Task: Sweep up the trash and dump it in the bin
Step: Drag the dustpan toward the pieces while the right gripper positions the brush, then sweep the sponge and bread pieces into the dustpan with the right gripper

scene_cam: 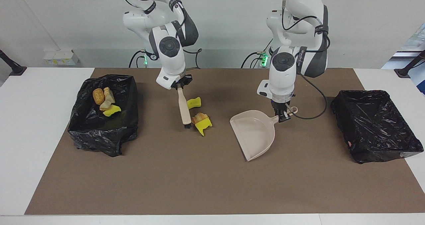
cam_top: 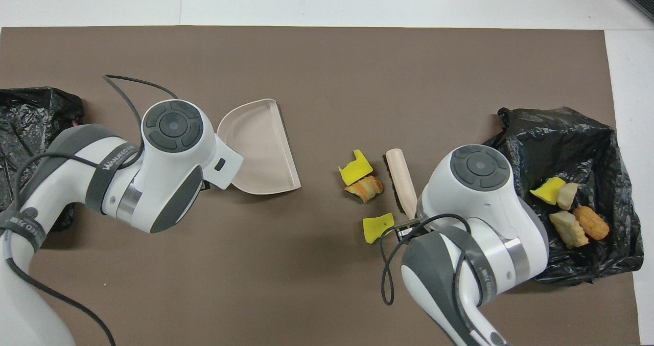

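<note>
Scraps of trash lie in two lots: three on the brown mat [scene_cam: 212,185] of the bench, a yellow sponge piece [scene_cam: 194,102], a croissant-like chunk [scene_cam: 199,117] and a second yellow piece [scene_cam: 203,126] touching it, and four more in the black-lined bin [scene_cam: 99,132] at the right arm's end. They look light, soft and easily scattered, better nudged than pinched. The right gripper [scene_cam: 179,84] has its jaws clenched on the brush [scene_cam: 183,108] by its handle top, bristles down beside the chunk. The left gripper [scene_cam: 282,116] clamps the dustpan [scene_cam: 255,133] by its handle, its mouth turned toward the scraps.
</note>
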Tool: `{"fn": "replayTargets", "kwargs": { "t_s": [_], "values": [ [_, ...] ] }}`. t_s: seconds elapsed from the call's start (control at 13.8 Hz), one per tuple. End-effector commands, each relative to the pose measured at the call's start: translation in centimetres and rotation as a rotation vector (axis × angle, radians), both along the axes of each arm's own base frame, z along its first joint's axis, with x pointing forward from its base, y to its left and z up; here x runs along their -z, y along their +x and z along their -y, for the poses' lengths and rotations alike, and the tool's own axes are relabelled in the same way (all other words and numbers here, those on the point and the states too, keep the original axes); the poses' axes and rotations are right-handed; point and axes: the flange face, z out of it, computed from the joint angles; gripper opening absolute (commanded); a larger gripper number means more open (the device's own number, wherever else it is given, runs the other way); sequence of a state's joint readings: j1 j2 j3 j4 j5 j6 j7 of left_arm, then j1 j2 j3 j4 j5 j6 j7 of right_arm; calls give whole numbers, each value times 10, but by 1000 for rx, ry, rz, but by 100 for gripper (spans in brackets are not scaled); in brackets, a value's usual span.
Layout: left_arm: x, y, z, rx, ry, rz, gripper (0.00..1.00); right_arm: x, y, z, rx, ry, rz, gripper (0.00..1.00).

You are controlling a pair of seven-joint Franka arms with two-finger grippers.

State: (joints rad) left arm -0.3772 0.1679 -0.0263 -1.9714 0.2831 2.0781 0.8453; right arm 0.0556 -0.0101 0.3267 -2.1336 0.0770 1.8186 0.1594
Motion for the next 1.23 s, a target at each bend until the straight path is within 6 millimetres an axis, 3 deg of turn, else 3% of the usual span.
{"fn": "replayTargets", "kwargs": {
  "t_s": [0.0, 0.22, 0.44, 0.58, 1.02, 1.16],
  "values": [
    [6, -39, -6, 67, 25, 3, 0, 11, -30, 15, 95, -28, 16, 0],
    [8, -53, 7, 95, 31, -7, 0, 28, -64, 15, 197, -48, 56, 0],
    [8, -69, 20, 129, 36, -12, 0, 56, -67, -16, 237, -9, 73, 0],
    [12, -77, 18, 134, 37, -15, 0, 54, -57, -29, 220, 18, 97, 0],
    [17, -82, 14, 166, 52, -8, 0, 63, -20, -121, 156, 90, 55, 0],
    [18, -87, 11, 167, 55, -10, 0, 60, -17, -154, 136, 121, 60, 0]
  ]
}}
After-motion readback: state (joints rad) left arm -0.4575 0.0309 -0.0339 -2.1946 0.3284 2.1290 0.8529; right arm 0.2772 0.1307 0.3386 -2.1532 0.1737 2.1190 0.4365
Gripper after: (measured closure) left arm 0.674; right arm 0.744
